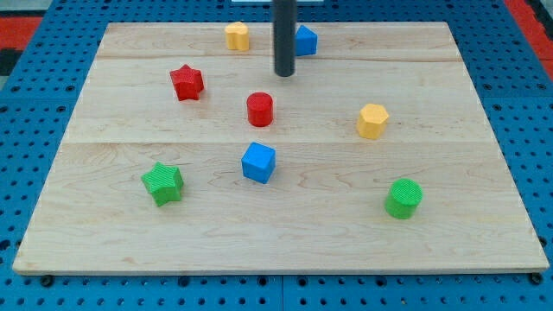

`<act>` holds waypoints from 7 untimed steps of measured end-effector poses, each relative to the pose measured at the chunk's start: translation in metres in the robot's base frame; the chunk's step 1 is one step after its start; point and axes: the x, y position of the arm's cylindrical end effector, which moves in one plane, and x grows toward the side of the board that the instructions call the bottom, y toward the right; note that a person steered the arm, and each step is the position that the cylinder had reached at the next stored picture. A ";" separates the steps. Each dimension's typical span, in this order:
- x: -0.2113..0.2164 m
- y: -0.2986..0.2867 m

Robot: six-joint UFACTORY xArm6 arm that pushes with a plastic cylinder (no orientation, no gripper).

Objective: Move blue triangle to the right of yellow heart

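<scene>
The blue triangle (306, 40) lies near the view's top, partly hidden behind my rod. The yellow heart (237, 35) lies to its left, near the top edge of the board. My tip (285, 74) sits just below and slightly left of the blue triangle, to the lower right of the yellow heart and above the red cylinder (260, 110). The tip touches no block that I can see.
A red star (187, 82) lies at the upper left. A blue cube (258, 162) sits at the centre. A yellow hexagon (372, 121) is at the right. A green star (162, 183) is at lower left, a green cylinder (403, 198) at lower right. The wooden board (484, 242) rests on a blue pegboard.
</scene>
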 end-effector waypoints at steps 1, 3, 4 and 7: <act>-0.014 0.031; -0.065 0.041; -0.066 0.048; -0.076 0.037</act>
